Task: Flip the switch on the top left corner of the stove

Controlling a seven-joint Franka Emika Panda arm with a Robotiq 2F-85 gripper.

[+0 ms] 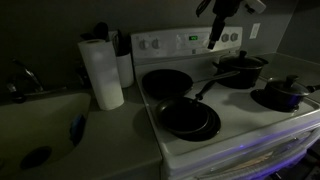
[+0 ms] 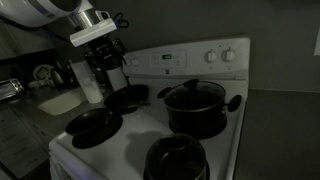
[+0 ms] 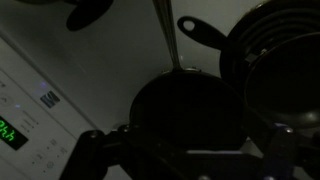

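My white stove [image 1: 240,125] stands beside the sink counter [image 1: 120,140], dark pans [image 2: 195,105] on its burners, a green display [image 3: 8,130] on its back panel [image 2: 200,58], and my pincer [image 1: 213,40] hangs above it near that panel, fingers spread wide, gripping nothing.
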